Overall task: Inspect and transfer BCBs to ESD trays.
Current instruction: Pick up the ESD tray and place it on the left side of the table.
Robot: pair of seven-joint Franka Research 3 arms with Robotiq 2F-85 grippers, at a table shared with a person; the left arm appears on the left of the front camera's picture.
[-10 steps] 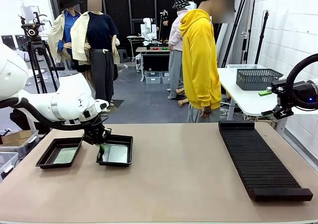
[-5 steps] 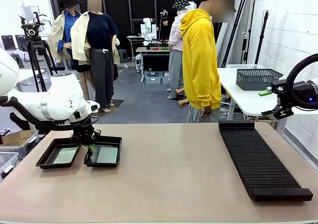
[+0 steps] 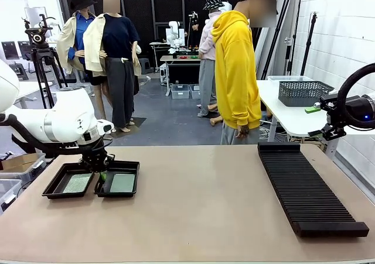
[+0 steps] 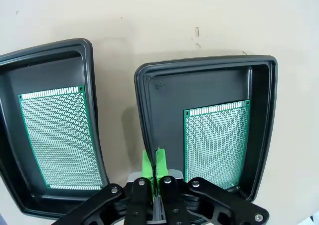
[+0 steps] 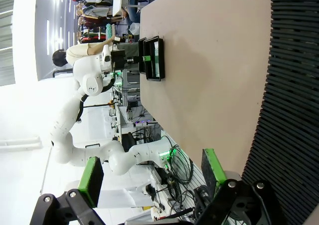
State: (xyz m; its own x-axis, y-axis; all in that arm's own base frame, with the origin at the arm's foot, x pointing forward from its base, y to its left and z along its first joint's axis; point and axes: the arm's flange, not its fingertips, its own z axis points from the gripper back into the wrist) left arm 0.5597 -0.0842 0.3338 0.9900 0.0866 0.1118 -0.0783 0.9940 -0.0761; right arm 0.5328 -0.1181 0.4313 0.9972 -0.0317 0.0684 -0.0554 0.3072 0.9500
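Over on the left, two ESD trays sit side by side, nearly touching: the left tray with one BCB lying flat on its floor, and the right tray with the second BCB flat inside as well. The wrist view confirms it, both green boards seated within their rims. The left gripper is down at the right tray's near-left wall, its green pads pressed together on that wall, so it is pinching the rim of the right tray, not a board. Here's the risk as I read it: a thin flared rim is a slim hold, and if the arm drags or tilts the tray, it could slip out, pivot, or bump the neighbouring tray and jolt either board off its floor. Lifting one edge could also slide the board toward the far wall. Moving across, bare tabletop, a person in a yellow hoodie at the far side, then the long black ribbed rack. Far right, the right gripper hangs off the table with its fingers spread wide, carrying nothing.
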